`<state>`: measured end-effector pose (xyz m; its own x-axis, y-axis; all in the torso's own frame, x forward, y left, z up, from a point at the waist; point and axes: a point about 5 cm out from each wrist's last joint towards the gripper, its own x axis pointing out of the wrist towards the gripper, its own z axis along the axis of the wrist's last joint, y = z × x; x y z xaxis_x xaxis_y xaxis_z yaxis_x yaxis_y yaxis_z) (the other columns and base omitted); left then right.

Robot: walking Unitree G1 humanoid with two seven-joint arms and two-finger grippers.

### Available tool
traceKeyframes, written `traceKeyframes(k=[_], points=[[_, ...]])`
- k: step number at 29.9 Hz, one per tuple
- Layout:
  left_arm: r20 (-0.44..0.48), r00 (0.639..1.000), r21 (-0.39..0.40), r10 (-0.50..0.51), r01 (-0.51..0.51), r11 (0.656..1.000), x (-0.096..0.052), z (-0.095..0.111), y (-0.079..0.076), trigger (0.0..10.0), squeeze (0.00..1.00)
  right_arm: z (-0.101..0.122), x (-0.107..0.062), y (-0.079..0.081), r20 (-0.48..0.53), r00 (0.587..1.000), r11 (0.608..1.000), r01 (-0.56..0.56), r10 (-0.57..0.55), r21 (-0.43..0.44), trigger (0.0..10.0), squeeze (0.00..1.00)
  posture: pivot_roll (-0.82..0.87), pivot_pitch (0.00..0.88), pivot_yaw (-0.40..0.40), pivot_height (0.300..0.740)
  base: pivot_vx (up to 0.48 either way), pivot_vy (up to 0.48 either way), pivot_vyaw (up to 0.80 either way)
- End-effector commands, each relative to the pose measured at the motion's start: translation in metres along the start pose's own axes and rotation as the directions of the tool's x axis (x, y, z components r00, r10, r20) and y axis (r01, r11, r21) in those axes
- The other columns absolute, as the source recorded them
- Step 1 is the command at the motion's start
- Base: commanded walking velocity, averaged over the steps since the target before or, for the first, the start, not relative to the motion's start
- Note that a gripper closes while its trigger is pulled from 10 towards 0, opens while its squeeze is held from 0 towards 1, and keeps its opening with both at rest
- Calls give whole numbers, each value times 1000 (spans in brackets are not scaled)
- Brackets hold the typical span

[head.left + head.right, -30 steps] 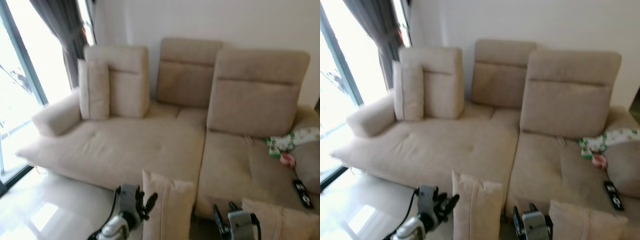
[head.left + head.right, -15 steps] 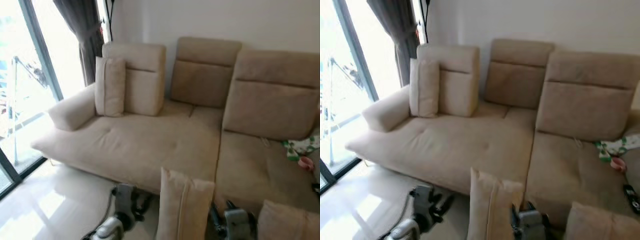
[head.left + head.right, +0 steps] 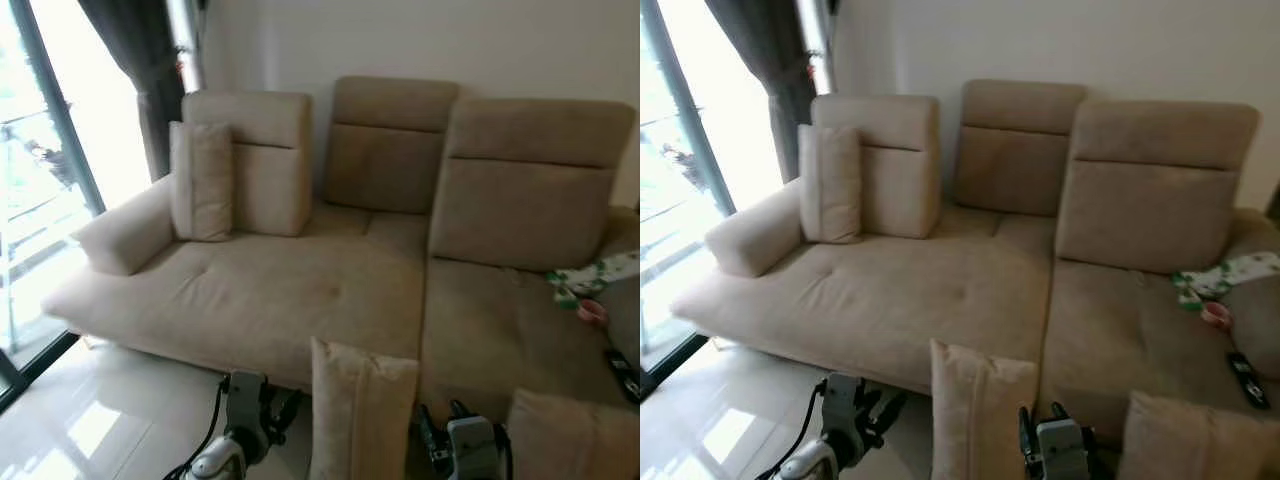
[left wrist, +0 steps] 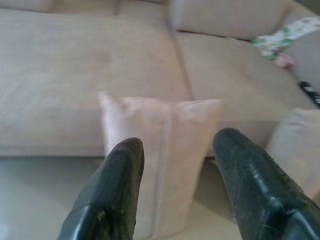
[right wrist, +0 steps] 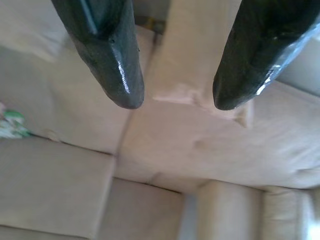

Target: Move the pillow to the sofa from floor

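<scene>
A beige pillow (image 3: 360,410) stands upright on its edge at the sofa's (image 3: 300,290) front, low in the middle of the eye views. My left gripper (image 3: 283,408) is just to its left, open. In the left wrist view the pillow (image 4: 165,145) shows beyond the spread fingers (image 4: 125,165), with nothing gripped. To the pillow's right, my right gripper (image 3: 440,425) is open too. The right wrist view looks along its two parted fingers (image 5: 122,80) at the pillow (image 5: 195,55) and the sofa seat behind.
A second beige pillow (image 3: 570,435) lies at the lower right. A third (image 3: 200,180) leans on the sofa's left backrest. A green-white cloth (image 3: 590,275), a pink thing (image 3: 590,312) and a remote (image 3: 1247,380) lie on the right seat. Glossy floor (image 3: 100,420) and a window (image 3: 40,200) are at left.
The camera swung one way and then back, so the whole picture shifted. The pillow stays between the two open grippers.
</scene>
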<state>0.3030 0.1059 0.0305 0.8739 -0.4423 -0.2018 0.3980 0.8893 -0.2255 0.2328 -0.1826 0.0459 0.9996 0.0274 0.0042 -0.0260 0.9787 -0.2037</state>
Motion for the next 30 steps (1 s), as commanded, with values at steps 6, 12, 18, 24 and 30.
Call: traceKeyframes(k=[6,12,18,24,30], points=[[-9,1000,22,-9,9,1000,0,-1,-1,10000,0,-3,-1,3,-16,1000,1000,-12,12,-16,10000,0,-12,0,66,740,0,0,-121],[-1,1000,11,-24,24,1000,0,-1,-3,10000,0,-2,-1,2,-8,1000,1000,-10,10,-27,10000,0,-12,0,65,740,0,0,0],[30,999,14,-38,37,999,-1,2,-3,10000,0,3,-2,3,42,999,996,-31,34,-84,10000,0,-10,0,63,740,0,0,0],[48,998,19,-37,36,999,0,6,-4,10000,0,5,-2,1,55,998,996,-19,24,-88,10000,0,-11,0,62,740,0,0,0],[54,997,22,-47,46,999,1,7,-6,10000,0,5,-2,0,56,998,995,-20,26,-94,10000,0,-14,0,61,740,44,0,0]])
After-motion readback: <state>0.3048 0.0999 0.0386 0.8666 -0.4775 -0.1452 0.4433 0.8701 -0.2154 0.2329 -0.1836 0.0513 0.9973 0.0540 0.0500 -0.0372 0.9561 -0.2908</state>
